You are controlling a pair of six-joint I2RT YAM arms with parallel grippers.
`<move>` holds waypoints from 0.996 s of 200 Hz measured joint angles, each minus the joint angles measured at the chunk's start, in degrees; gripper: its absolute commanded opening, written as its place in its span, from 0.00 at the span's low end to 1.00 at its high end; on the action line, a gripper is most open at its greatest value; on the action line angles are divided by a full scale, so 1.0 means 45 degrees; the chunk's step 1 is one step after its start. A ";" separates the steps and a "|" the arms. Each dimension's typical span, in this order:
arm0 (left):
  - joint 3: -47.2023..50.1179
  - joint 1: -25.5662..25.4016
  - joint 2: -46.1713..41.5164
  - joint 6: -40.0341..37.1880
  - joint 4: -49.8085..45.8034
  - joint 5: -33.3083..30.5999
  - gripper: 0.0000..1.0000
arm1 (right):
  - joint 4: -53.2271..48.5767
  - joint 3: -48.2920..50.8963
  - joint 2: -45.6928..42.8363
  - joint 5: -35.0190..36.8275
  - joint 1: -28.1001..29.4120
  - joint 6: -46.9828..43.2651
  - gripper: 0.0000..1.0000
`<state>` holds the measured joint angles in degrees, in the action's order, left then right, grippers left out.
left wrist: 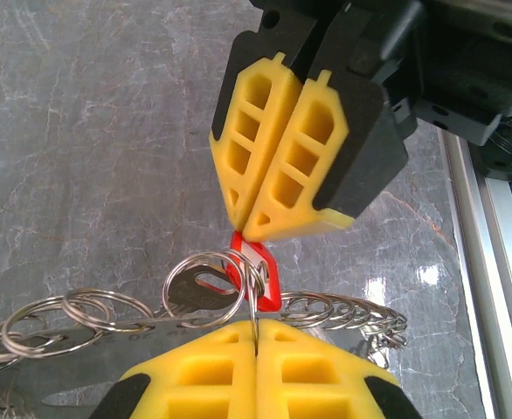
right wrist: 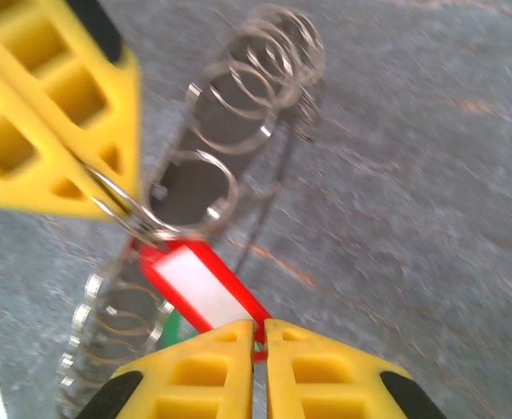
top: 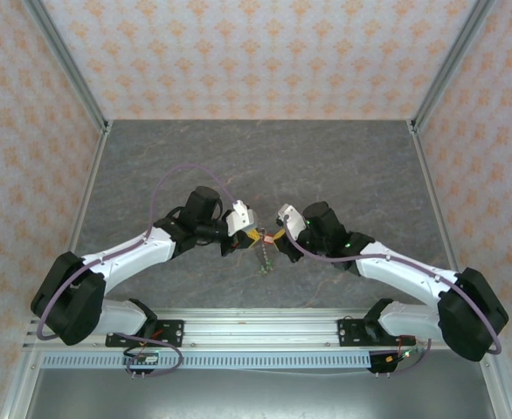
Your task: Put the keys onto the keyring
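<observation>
My left gripper (left wrist: 256, 336) is shut on a thin silvery ring (left wrist: 254, 292) standing upright between its yellow pads. That ring carries the red tag (left wrist: 263, 272) and a wider ring with a metal key (left wrist: 195, 292). My right gripper (right wrist: 260, 327) is slightly open around the red tag's (right wrist: 199, 284) lower end. The keyring (top: 263, 257), a chain of linked silvery rings (left wrist: 348, 310), stretches behind the pinched ring and hangs below both grippers. Its green tag (right wrist: 176, 325) peeks out beside the right fingers. The two grippers meet tip to tip (top: 265, 236) above the table.
Grey marbled tabletop (top: 256, 166) lies beneath, with patterned walls on three sides. An aluminium rail (top: 256, 323) runs along the near edge by the arm bases. The left gripper's yellow fingers (right wrist: 55, 122) stand close at the top left of the right wrist view.
</observation>
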<state>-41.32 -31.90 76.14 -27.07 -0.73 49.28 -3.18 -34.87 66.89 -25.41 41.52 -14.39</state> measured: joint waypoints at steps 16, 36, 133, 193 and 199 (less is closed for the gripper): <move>0.0000 0.0000 0.0000 -0.0005 0.0005 0.0010 0.00 | -0.0194 0.0015 -0.0175 0.0364 -0.0019 0.0015 0.13; -0.0005 0.0000 0.0000 -0.0005 0.0000 0.0058 0.00 | -0.0039 0.0107 -0.0719 0.0461 -0.0019 0.0053 0.16; -0.0253 0.0000 0.0000 -0.0262 -0.0379 0.0928 0.00 | 0.1496 0.0369 -0.1137 -0.1889 -0.0044 -0.0947 0.29; -0.0311 0.0000 0.0000 -0.0340 -0.0495 0.1064 0.00 | 0.1681 0.0316 -0.0767 -0.2497 -0.0189 -0.1200 0.26; -0.0311 0.0000 0.0000 -0.0345 -0.0520 0.1069 0.00 | 0.1685 0.0306 -0.0714 -0.2569 -0.0189 -0.1205 0.26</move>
<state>-42.72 -31.90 76.14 -28.62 -3.07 54.08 4.40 -33.50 63.68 -36.97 40.66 -19.81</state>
